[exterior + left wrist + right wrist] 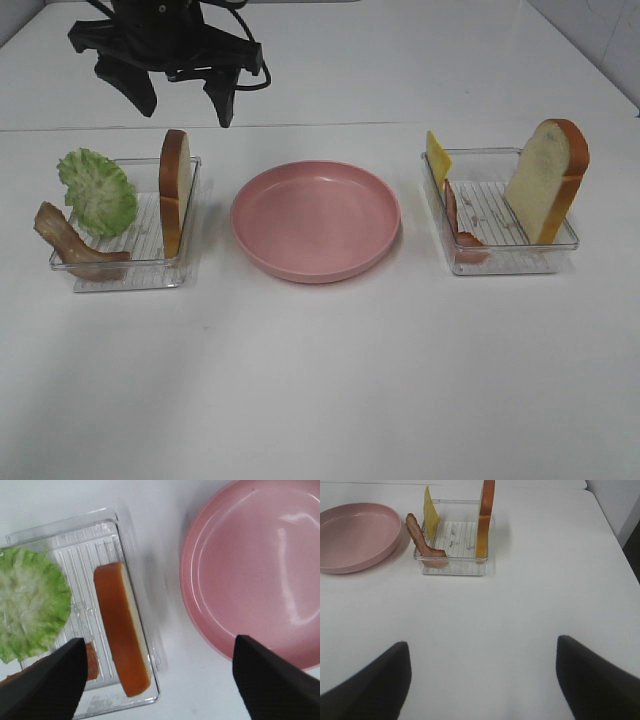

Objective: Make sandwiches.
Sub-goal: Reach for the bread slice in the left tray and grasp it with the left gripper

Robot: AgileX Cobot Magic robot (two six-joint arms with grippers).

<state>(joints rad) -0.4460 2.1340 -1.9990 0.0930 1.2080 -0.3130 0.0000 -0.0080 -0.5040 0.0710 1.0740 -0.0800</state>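
Observation:
In the left clear tray (120,275) a bread slice (174,190) stands on edge, with a green lettuce leaf (97,190) and a bacon strip (70,240). The right clear tray (500,262) holds a leaning bread slice (545,180), a yellow cheese slice (437,158) and bacon (458,225). My left gripper (180,100) is open and empty, high above the table behind the left tray. Its wrist view shows the bread (122,630) and lettuce (30,607) below. My right gripper (480,680) is open and empty, well short of the right tray (452,567).
A round pink plate (315,218) sits between the two trays with nothing on it. It also shows in the left wrist view (260,570) and in the right wrist view (355,535). The white table's right edge (620,535) is near the right tray.

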